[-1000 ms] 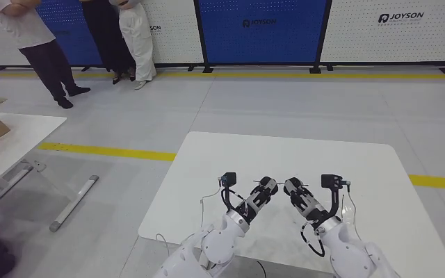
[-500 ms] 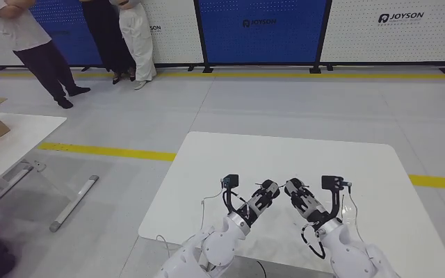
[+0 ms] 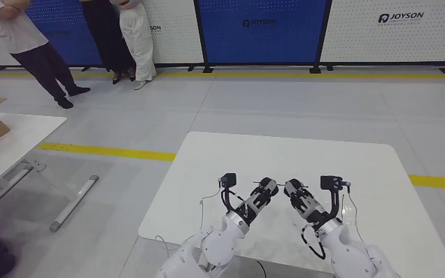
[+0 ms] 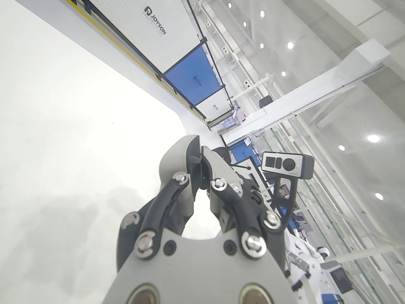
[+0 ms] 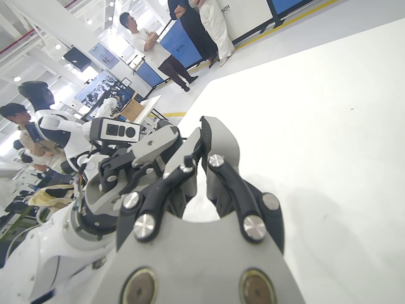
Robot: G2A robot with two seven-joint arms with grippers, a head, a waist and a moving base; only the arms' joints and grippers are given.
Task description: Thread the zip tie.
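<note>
Hovering over the table [image 3: 292, 153], left hand [image 4: 200, 150] and right hand [image 5: 201, 134] sit closed; whether either pinches anything is indiscernible.

Left gripper [image 3: 271, 185] drawn back slightly from right gripper [image 3: 288, 185]; shift tiny

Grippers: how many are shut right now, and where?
2. The left gripper and right gripper are both shut, tips close together over the near part of the table. Anything pinched is too small to tell.
</note>
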